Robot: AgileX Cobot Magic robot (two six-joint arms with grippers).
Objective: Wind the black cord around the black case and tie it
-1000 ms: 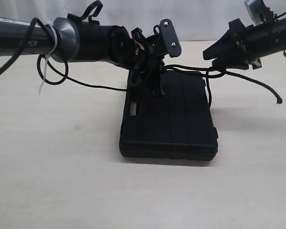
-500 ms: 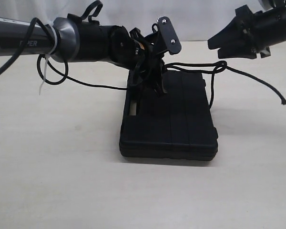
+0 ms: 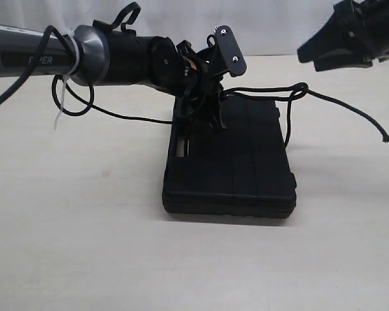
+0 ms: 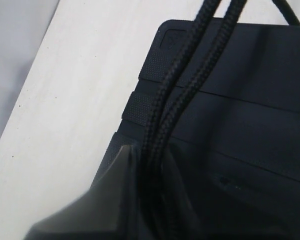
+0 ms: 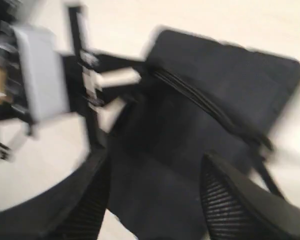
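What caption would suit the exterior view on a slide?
Left gripper pinches the black cord over the black case; right gripper hangs open and empty, up to the right.

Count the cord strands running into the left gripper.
2, side by side: both strands of the black cord cross the black case corner into the left gripper; others may be hidden inside it.

Feels like a robotics lab bench to me. Two dark machine arms, the left arm [image 3: 117,58] and the right arm [image 3: 369,23], stretch over a pale, plain table [image 3: 84,246] lying well below the fingers of the right gripper [image 3: 309,58]. A blank white backdrop [image 3: 266,26] hangs beyond those fingers, and a loose black cable [image 3: 48,32] is strapped to the left arm with a white zip tie [image 3: 58,107].
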